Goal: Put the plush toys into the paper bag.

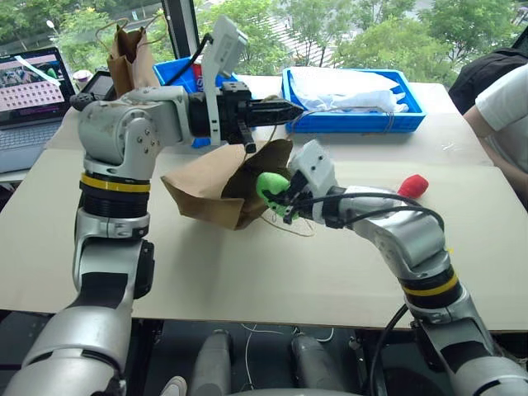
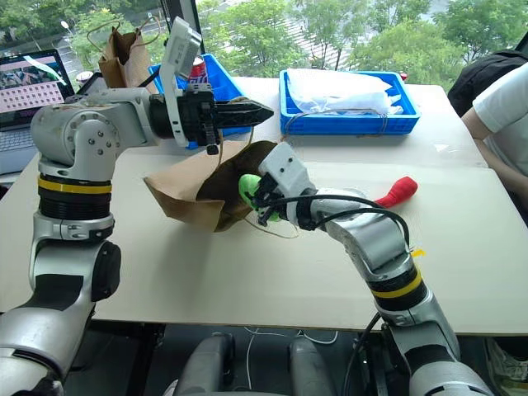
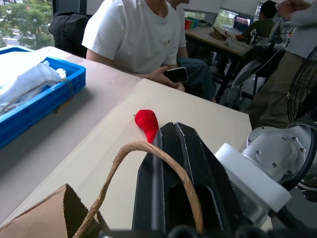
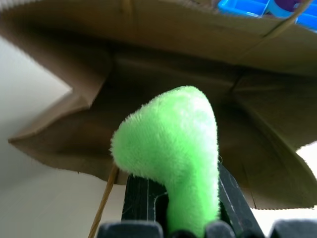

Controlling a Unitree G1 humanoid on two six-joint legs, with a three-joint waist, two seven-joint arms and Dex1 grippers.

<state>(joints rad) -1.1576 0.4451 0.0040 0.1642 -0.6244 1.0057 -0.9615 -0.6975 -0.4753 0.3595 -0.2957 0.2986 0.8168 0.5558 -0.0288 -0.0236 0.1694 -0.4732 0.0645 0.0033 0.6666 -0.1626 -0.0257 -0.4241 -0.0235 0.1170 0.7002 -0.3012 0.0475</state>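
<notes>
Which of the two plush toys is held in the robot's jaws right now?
The green plush toy, pinched in the right gripper at the mouth of the paper bag. The red plush toy lies free on the table, away from both grippers.

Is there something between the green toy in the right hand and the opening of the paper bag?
Nothing visible blocks it. The right hand holds the green toy right at the mouth of the paper bag, which the left hand holds open by its twine handle.
</notes>
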